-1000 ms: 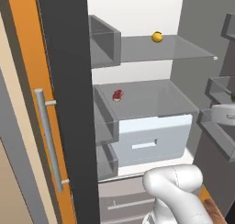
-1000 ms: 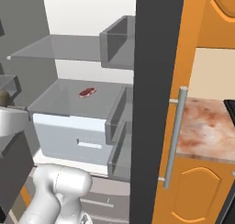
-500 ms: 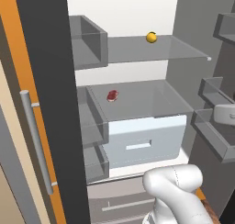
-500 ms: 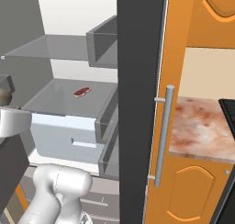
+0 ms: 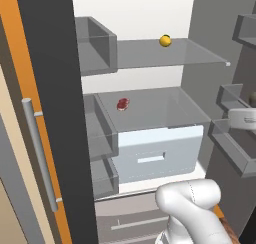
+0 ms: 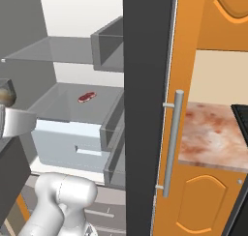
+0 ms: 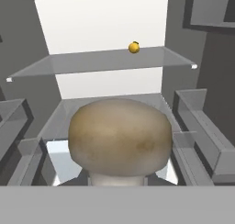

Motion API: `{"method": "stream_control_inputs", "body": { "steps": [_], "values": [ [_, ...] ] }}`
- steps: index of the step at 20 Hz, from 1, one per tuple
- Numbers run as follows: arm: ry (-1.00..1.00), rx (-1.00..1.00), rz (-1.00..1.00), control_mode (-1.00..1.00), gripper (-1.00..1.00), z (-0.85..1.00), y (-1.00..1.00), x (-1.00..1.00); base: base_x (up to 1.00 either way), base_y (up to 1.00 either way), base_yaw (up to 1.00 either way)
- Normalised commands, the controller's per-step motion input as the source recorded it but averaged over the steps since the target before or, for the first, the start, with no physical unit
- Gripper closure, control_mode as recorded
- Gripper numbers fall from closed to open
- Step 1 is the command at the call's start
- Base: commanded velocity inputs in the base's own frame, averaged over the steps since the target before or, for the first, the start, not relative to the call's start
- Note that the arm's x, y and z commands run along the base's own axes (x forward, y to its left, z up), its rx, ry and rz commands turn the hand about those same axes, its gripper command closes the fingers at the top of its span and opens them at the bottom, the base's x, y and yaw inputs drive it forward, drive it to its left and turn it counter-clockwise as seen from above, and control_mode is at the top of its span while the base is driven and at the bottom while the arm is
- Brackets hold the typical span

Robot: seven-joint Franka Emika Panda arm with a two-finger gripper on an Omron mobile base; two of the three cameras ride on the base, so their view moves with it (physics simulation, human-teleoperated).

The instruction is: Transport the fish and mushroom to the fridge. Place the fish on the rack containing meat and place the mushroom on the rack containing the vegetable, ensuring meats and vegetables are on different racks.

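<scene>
A: What is the end effector [image 7: 120, 184] doing?

B: It is clenched on the mushroom [image 7: 120, 137], stem down; in the hand view the beige cap sits right in front of the camera, with the open fridge [image 5: 150, 18] beyond.

A: And the target?

B: The upper glass shelf [image 7: 92, 61] lies ahead and higher, with the yellow-orange vegetable [image 7: 134, 47] near its right rear. In the left base view that vegetable [image 5: 165, 40] rests on the same shelf [image 5: 165, 53], and the dark-red meat [image 5: 123, 104] lies on the lower shelf above the white drawer [image 5: 160, 153].

A: What might go wrong?

B: I judge the mushroom hangs below the upper shelf, so a straight push forward could strike the glass edge or drop it on the meat's shelf. The door bins [image 7: 202, 122] stand close on the right, and a wide swing may clip them. A round cap could also roll toward the vegetable on release.
</scene>
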Motion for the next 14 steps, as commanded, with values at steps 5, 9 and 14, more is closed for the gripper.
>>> {"method": "stream_control_inputs", "body": {
  "steps": [5,9,14],
  "values": [
    [-0.11,0.0,0.01,-1.0,1.0,0.0,0.0,0.91,0.0,0.0,0.0],
    [-0.16,0.0,0.0,-1.0,1.0,0.02,0.0,0.73,0.0,0.0,0.0],
    [-0.06,0.0,0.0,-1.0,1.0,0.06,0.0,0.67,0.0,0.0,0.0]
  ]
}}
